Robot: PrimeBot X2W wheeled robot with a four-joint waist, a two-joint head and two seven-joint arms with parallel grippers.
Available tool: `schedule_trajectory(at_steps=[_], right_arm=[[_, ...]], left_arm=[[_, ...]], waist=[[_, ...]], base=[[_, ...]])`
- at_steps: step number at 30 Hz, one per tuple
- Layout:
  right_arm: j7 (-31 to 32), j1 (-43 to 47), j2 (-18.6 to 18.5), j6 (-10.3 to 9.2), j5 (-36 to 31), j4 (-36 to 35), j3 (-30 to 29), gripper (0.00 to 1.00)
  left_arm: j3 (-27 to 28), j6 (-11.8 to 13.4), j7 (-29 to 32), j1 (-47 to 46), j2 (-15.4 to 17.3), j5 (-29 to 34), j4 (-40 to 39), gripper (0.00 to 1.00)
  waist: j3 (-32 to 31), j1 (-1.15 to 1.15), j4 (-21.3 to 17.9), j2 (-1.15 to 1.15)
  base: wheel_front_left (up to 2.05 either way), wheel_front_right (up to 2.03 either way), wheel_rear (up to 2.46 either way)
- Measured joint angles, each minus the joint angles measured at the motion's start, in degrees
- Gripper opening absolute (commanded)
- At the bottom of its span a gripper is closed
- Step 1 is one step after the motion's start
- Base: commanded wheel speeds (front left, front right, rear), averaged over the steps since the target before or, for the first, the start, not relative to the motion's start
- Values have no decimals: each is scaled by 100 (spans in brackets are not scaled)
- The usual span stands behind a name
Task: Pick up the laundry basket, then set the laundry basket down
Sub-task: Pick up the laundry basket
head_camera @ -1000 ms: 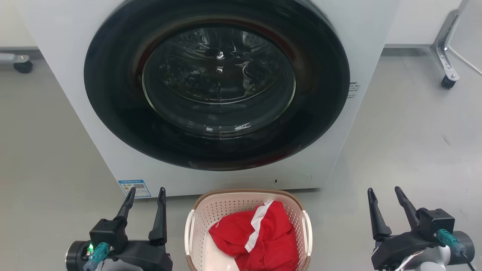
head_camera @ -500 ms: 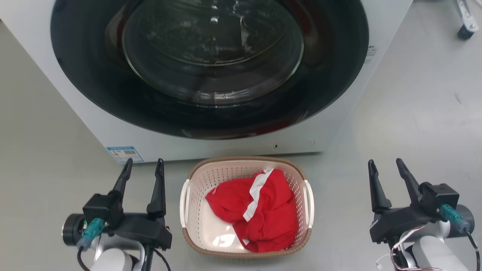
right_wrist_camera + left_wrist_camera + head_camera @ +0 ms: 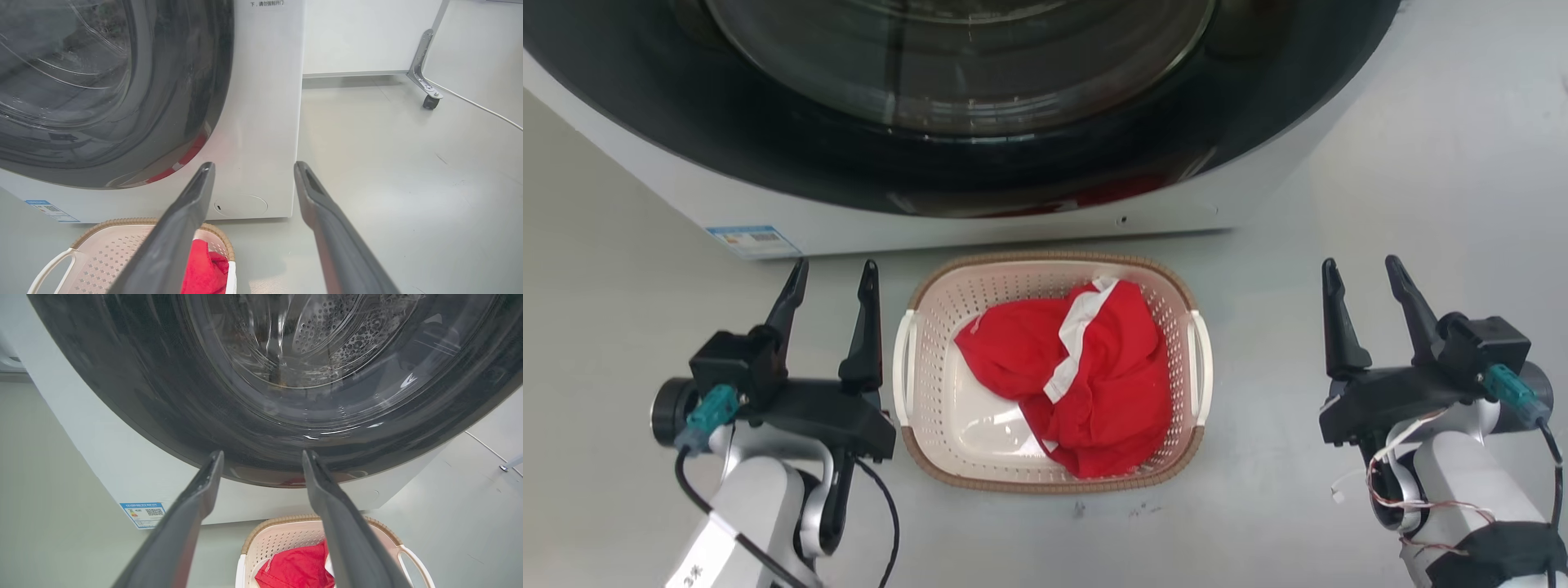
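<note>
The basket (image 3: 1013,290), holding a red garment (image 3: 1086,384), sits on the floor (image 3: 1421,163) just before the washer (image 3: 1013,233), long axis left to right. Both pincers gape wide and empty: the left pincer (image 3: 835,273) just beside its left handle (image 3: 900,359), the right pincer (image 3: 1361,265) well apart from the right handle (image 3: 1205,359), likely with farther to close

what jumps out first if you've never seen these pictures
The crumpled red garment in the cream laundry basket, mid head view, catches the eye first. Behind it looms the washing machine's big dark round door. The left pincer and the right pincer stand open on either side of the basket, holding nothing.
</note>
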Motion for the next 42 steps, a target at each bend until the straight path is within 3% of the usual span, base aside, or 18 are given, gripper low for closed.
schedule_trajectory(at_steps=[14, 20, 30, 42], right_arm=[[67, -1288, 46, 127, -154, 359, 101, 100], [121, -1809, 122, 203, -213, 870, 183, 100], [269, -2164, 427, 303, -236, 1744, 365, 100], [374, -2378, 619, 436, -224, 2602, 546, 100]], left_arm=[[-25, -309, 522, -1394, -69, -122, 653, 100], [-62, -503, 747, -1877, -111, -203, 1254, 100], [-175, -748, 1094, -2242, -199, -370, 2169, 100], [-185, -864, 1378, -2482, -236, -493, 3096, 100]], waist=[[1270, 0, 19, 0], [1732, 0, 46, 1], [2172, -1, 47, 0], [2576, -1, -48, 0]], base=[[0, 0, 0], [0, 0, 0], [0, 0, 0], [0, 0, 0]])
